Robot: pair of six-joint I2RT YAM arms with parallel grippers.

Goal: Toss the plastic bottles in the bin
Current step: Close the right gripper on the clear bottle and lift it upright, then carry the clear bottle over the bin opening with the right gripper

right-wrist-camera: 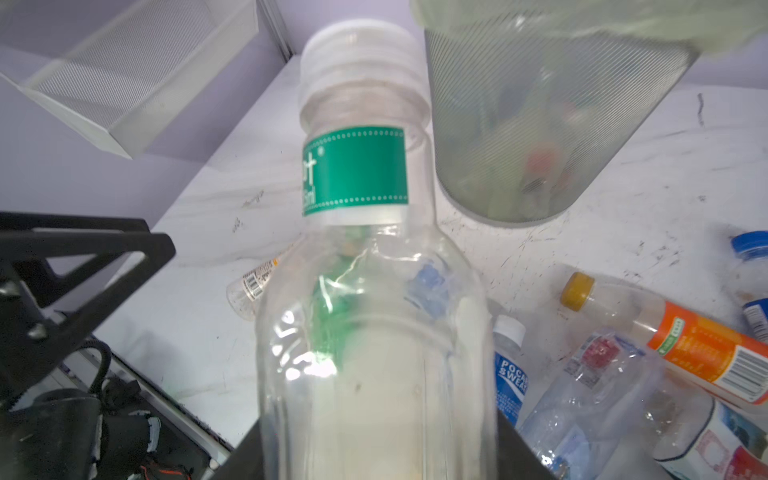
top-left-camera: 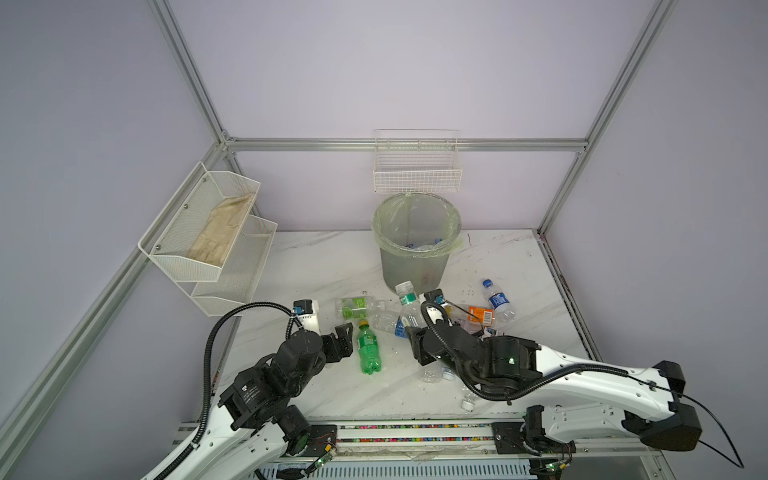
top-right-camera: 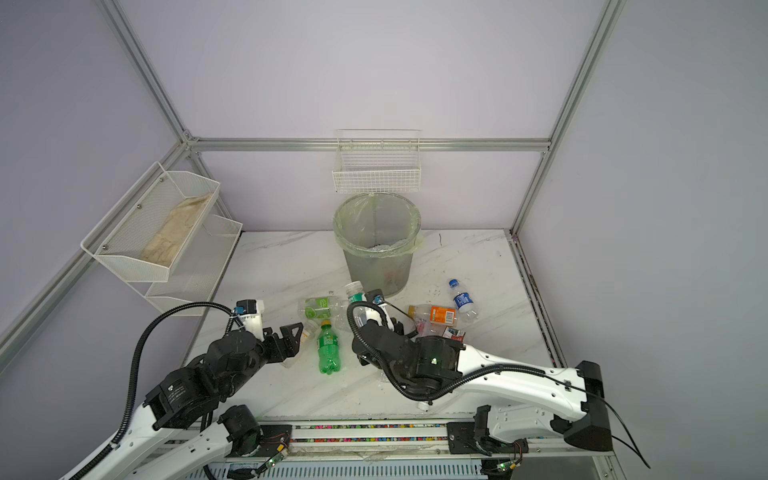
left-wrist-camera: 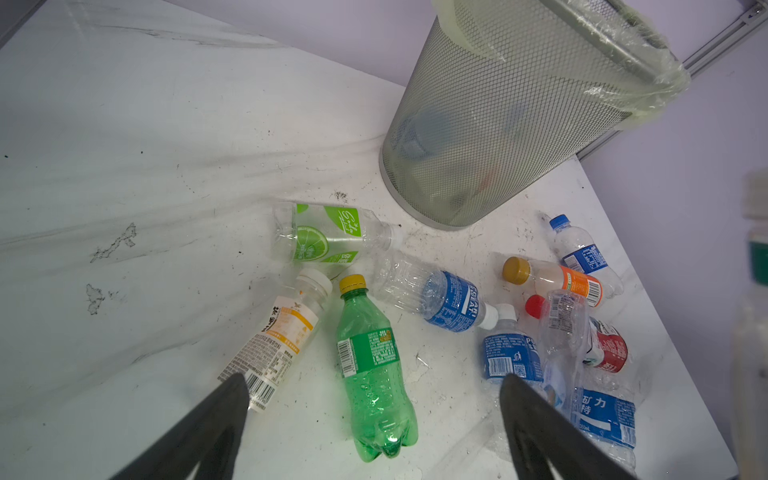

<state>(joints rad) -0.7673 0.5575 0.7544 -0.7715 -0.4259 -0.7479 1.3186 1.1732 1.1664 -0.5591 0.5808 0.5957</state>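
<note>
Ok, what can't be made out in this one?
- Bin contents: in both top views the rim lets only a sliver show; in the wrist views the mesh blurs them.
- Right gripper: in the right wrist view the teal-label bottle it holds covers most of the jaws.
- Bottles beneath the right arm: partly covered in both top views.
- Tan item in the shelf: too small to identify.

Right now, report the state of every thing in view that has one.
left tool: open, holding nothing.
right tool: shut on the green-banded bottle.
green-banded bottle: capped, gripped by its body.
green soda bottle: lying flat on the table, yellow cap on.
orange-label bottle: lying flat, capped.
bin: upright, bag-lined, some bottles inside.
</note>
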